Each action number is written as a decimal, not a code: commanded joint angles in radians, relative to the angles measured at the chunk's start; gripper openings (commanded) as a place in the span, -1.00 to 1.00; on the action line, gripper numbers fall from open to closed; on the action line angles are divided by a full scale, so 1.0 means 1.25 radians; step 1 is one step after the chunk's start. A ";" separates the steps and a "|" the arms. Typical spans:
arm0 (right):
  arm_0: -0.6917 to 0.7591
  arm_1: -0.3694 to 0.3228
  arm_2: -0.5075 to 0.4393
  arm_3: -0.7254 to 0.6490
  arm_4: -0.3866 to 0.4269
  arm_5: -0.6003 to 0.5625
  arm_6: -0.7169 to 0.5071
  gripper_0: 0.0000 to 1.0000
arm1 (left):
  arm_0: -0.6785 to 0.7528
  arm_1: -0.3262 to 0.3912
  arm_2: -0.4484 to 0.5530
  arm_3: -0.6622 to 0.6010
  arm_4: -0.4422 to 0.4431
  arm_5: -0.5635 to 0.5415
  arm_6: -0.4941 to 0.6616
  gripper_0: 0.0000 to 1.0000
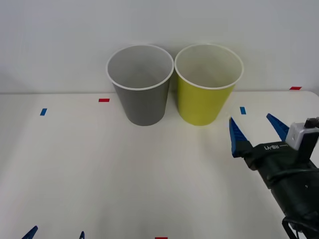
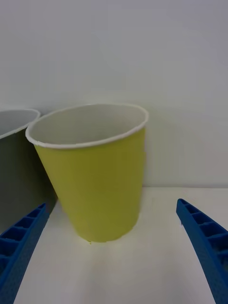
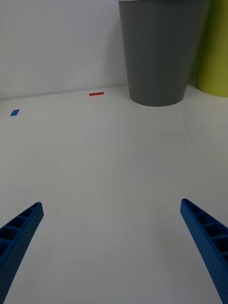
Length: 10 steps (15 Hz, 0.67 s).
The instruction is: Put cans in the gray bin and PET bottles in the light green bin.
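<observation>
At the near desk edge the left claw (image 1: 56,234) is parked, blue fingers spread and empty; farther in, the right claw (image 1: 258,131) hovers open, empty, near the bins. At the far edge, the tapered dark gray bin (image 1: 141,94) and yellow-green bin (image 1: 205,97) stand upright, axes vertical, mouths up, nearly touching, likely light, rigid plastic; no can is on the white desk (image 1: 124,174), so no grasp point applies.

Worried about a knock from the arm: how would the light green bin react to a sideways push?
The light green bin is tall and tapers to a narrow base, so it probably tips easily. It looks empty, likely light. The gray bin close beside it might block a fall that way.
</observation>
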 commanded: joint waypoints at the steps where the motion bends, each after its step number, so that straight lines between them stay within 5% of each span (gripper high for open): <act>1: 0.133 0.005 -0.020 0.093 -0.004 -0.187 0.007 0.84 | 0.000 0.000 0.000 0.000 0.000 0.000 0.000 1.00; 3: 0.186 0.006 -0.029 0.161 -0.008 -0.308 0.010 0.85 | 0.000 0.000 0.000 0.000 0.000 0.000 0.000 1.00; 10: 0.375 -0.008 -0.034 0.170 -0.084 -0.475 0.052 1.00 | 0.000 0.000 0.000 0.000 0.000 0.000 0.000 1.00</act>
